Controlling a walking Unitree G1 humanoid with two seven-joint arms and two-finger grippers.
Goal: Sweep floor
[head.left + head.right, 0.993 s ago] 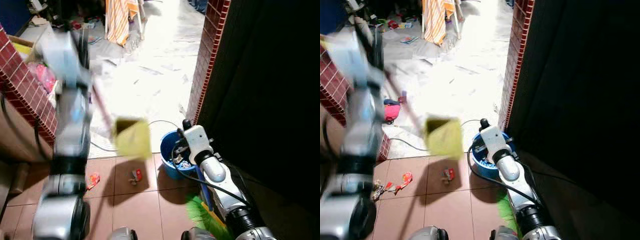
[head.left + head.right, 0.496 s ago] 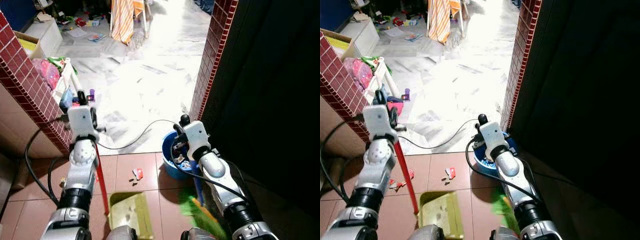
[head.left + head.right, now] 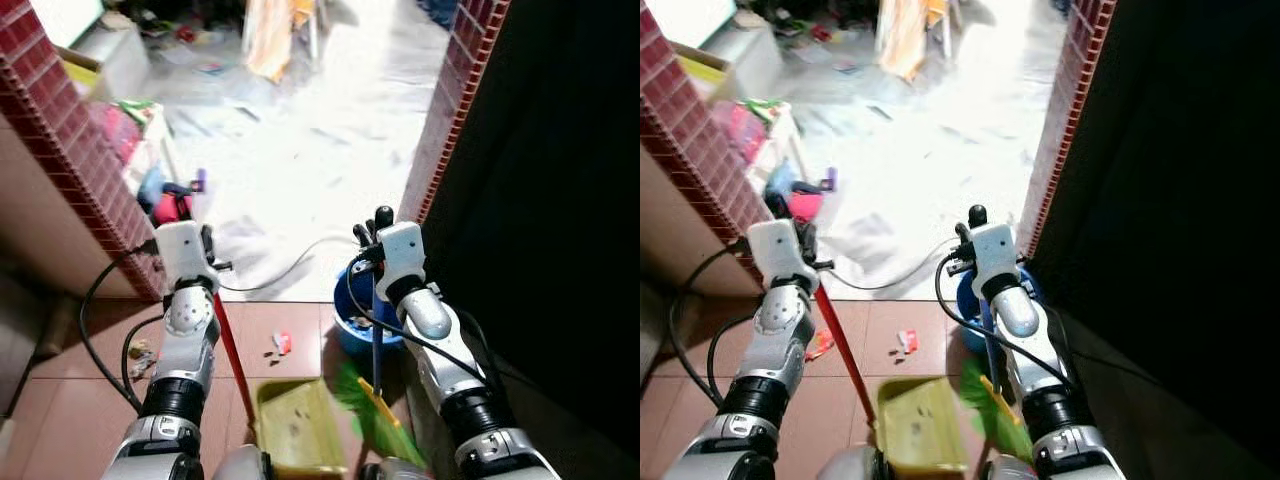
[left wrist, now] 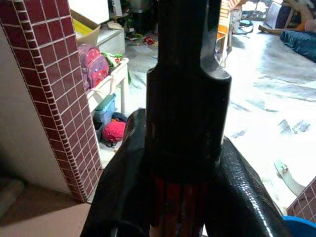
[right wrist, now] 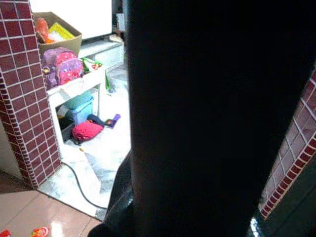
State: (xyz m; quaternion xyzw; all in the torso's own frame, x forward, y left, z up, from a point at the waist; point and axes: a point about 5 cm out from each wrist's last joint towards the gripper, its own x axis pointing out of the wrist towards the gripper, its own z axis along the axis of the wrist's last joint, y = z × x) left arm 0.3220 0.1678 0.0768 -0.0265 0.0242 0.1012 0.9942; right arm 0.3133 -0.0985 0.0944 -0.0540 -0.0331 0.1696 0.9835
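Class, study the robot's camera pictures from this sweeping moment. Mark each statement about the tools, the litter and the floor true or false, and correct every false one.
1. The left gripper is shut on the red dustpan handle. True.
2. The dustpan is blue. False: it is yellow-green.
3. The broom in the right gripper has green bristles. True.
4. The blue bucket stands on the white marble floor. False: it stands on the brown tiled floor, beside the brick pillar.
5. A small red and white scrap lies inside the dustpan. False: it lies on the tiles beyond the pan.
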